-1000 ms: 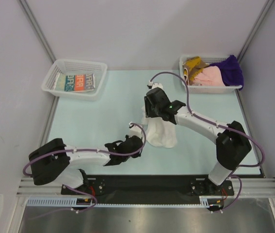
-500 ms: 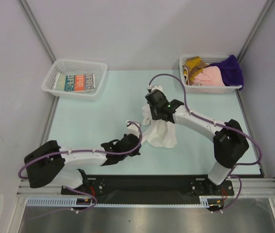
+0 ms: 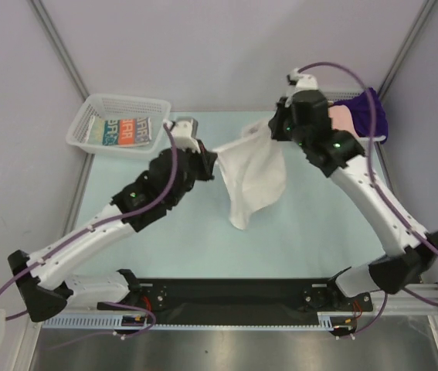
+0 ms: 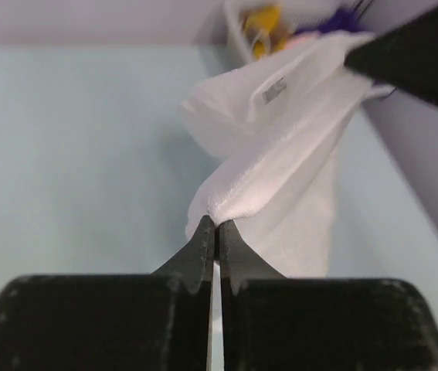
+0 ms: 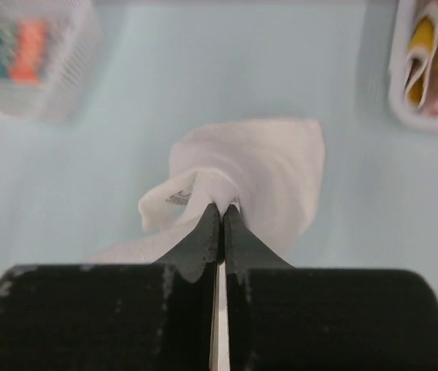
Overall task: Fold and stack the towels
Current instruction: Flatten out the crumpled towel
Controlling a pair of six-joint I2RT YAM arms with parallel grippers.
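From above, the white towel (image 3: 253, 174) is seen hung between the arms, pinched tight at one end in the left gripper (image 3: 208, 158) and at the other in the right gripper (image 3: 274, 128); its small label (image 4: 274, 90) is shown best by the wrist views. A white basket (image 3: 95, 104) with a printed towel (image 3: 126, 131) is set left of the left gripper, and the second basket (image 5: 395, 77), behind the right gripper, is mostly hidden from above by that arm, with a purple towel (image 3: 373, 112) and a pink towel (image 3: 344, 120) left showing. A pale blue table (image 3: 149, 224) is spread below both grippers, with grey walls (image 3: 226, 46) around.
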